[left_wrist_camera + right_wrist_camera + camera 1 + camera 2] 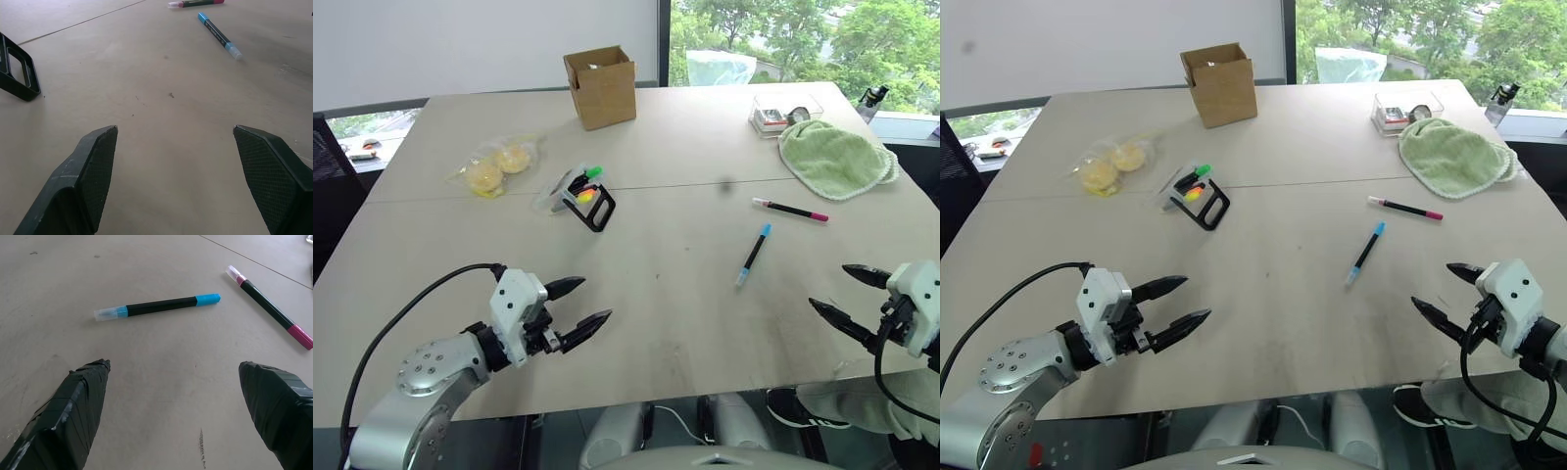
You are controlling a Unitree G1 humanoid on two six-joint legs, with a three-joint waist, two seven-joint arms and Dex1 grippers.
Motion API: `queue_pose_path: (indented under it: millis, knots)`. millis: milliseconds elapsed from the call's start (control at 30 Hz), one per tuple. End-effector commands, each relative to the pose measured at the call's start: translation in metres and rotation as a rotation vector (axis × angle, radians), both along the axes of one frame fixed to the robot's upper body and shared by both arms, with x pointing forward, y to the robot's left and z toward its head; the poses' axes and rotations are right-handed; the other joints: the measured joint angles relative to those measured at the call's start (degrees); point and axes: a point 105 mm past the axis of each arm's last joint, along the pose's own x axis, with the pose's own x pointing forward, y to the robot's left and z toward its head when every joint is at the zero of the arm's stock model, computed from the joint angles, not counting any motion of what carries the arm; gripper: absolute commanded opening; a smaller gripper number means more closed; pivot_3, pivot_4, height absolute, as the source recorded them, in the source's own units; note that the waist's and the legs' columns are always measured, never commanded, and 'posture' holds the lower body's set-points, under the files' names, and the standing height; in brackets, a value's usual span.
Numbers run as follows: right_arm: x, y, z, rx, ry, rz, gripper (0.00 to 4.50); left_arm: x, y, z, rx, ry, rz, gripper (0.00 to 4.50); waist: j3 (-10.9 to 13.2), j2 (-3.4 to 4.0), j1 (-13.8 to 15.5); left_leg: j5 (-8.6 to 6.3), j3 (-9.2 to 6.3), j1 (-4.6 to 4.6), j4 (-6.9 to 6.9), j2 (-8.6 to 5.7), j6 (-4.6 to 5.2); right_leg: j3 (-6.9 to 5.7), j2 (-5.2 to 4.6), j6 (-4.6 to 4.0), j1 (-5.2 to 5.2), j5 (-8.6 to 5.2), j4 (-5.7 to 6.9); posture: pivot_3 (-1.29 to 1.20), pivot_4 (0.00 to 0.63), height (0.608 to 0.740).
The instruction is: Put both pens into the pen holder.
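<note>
From the head camera, the small tilted black frame-like pen holder [588,199] with its clear plastic part sits on the pale wooden table [656,294]; well to its right lie the slim black pen with pink ends [790,210] and, nearer the robot, the slim black pen with a blue cap [754,254], while the left gripper [584,305] and right gripper [842,294] hover spread and empty. In the left wrist view the holder [17,71] is well apart from the blue-capped pen [218,35], so a long carry could let a thin barrel slip or miss the tilted opening. In the right wrist view the blue-capped pen [157,306] lies flat, its long axis crosswise to the fingers [80,396], and the pink-ended pen [269,307] runs slantwise beyond it, so closing without turning along an axis could roll either away.
</note>
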Motion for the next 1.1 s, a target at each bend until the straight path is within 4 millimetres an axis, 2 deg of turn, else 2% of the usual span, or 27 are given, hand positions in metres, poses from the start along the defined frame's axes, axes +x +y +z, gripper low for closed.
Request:
queue_pose_path:
  millis: [33, 133, 267, 433, 500, 567, 667, 733, 833, 867, 1000, 1033, 1100]
  knots:
    - [0.013, -0.002, 0.008, -0.034, -0.026, 0.012, 4.50, 0.002, -0.007, 0.016, -0.042, -0.045, -0.056, 3.92, 0.0, 0.00, 0.0, 0.00, 0.00, 0.00, -0.03, 0.00, 0.00, 0.00, 0.00, 0.00, 0.00, 0.00, -0.02, 0.00, 0.150, 0.740]
    - [0.044, -0.003, 0.009, -0.074, -0.005, 0.016, 4.50, 0.004, -0.024, 0.031, -0.107, -0.085, -0.165, 3.92, 0.1, 0.00, -0.2, 0.01, 0.19, 0.08, -0.04, 0.02, -0.01, -0.02, -0.07, -0.03, 0.01, 0.03, -0.05, 0.00, 0.150, 0.740]
    - [0.085, -0.007, 0.008, -0.128, 0.031, 0.015, 4.50, 0.003, -0.035, 0.044, -0.134, -0.132, -0.257, 3.92, 0.1, -0.02, -0.4, 0.04, 0.48, 0.15, -0.07, 0.10, 0.00, -0.47, -0.43, -0.12, -0.01, 0.09, -0.08, 0.00, 0.150, 0.740]
    - [0.154, -0.015, 0.011, -0.236, 0.094, -0.025, 4.50, 0.009, -0.042, 0.060, -0.165, -0.210, -0.272, 3.92, 0.2, 0.10, -0.8, 0.04, 0.62, 0.05, -0.21, 0.11, -0.01, -0.39, -0.40, 0.03, -0.19, 0.20, -0.18, 0.00, 0.150, 0.740]
    - [0.174, -0.016, 0.013, -0.265, 0.103, -0.041, 4.50, 0.011, -0.045, 0.060, -0.164, -0.224, -0.271, 3.92, 0.2, 0.09, -0.9, 0.04, 0.67, 0.00, -0.29, 0.11, 0.00, -0.34, -0.41, 0.02, -0.24, 0.21, -0.30, 0.00, 0.150, 0.740]
    - [0.191, -0.017, 0.012, -0.296, 0.121, -0.061, 4.50, 0.012, -0.047, 0.062, -0.169, -0.239, -0.265, 3.92, 0.2, 0.09, -1.1, 0.03, 0.60, -0.06, -0.37, 0.11, 0.00, -0.42, -0.43, 0.02, -0.28, 0.21, -0.39, 0.00, 0.150, 0.740]
    - [0.197, -0.021, 0.004, -0.315, 0.203, -0.082, 4.50, 0.012, -0.048, 0.064, -0.176, -0.257, -0.245, 3.92, 0.2, 0.09, -1.1, 0.03, 0.55, -0.25, -0.43, 0.09, 0.00, -0.48, -0.47, 0.01, -0.42, 0.20, -0.49, 0.00, 0.150, 0.740]
    - [0.195, -0.025, -0.002, -0.322, 0.262, -0.085, 3.94, 0.013, -0.048, 0.066, -0.177, -0.268, -0.226, 3.97, 0.2, 0.10, -1.1, 0.03, 0.51, -0.35, -0.44, 0.08, 0.00, -0.52, -0.49, 0.01, -0.46, 0.20, -0.57, 0.00, 0.150, 0.740]
    - [0.189, -0.028, -0.006, -0.315, 0.332, -0.074, 2.77, 0.014, -0.049, 0.073, -0.222, -0.267, -0.187, 3.97, 0.2, 0.10, -1.1, 0.02, 0.48, -0.35, -0.42, 0.05, 0.00, -0.52, -0.51, 0.02, -0.43, 0.20, -0.58, 0.00, 0.150, 0.740]
    - [0.188, -0.029, -0.005, -0.306, 0.341, -0.075, 2.15, 0.015, -0.050, 0.075, -0.234, -0.270, -0.177, 3.97, 0.2, 0.10, -1.1, 0.02, 0.47, -0.35, -0.41, 0.04, 0.01, -0.52, -0.51, 0.02, -0.42, 0.21, -0.56, 0.00, 0.150, 0.740]
    - [0.185, -0.029, 0.003, -0.224, 0.351, -0.053, 0.26, 0.022, -0.057, 0.082, -0.317, -0.231, -0.118, 3.97, 0.2, 0.11, -1.0, 0.02, 0.41, -0.26, -0.29, 0.04, 0.01, -0.56, -0.51, 0.03, -0.33, 0.21, -0.40, 0.00, 0.150, 0.740]
    - [0.183, -0.030, 0.005, -0.194, 0.356, -0.047, 0.04, 0.024, -0.059, 0.082, -0.329, -0.202, -0.108, 3.97, 0.2, 0.11, -1.0, 0.02, 0.42, -0.24, -0.27, 0.04, 0.01, -0.56, -0.51, 0.03, -0.32, 0.22, -0.37, 0.00, 0.150, 0.740]
    - [0.179, -0.028, 0.010, -0.110, 0.376, -0.020, 0.04, 0.029, -0.065, 0.085, -0.406, -0.129, -0.111, 3.97, 0.2, 0.14, -0.9, 0.02, 0.41, -0.24, -0.23, 0.04, 0.01, -0.55, -0.50, 0.03, -0.32, 0.22, -0.32, 0.00, 0.150, 0.740]
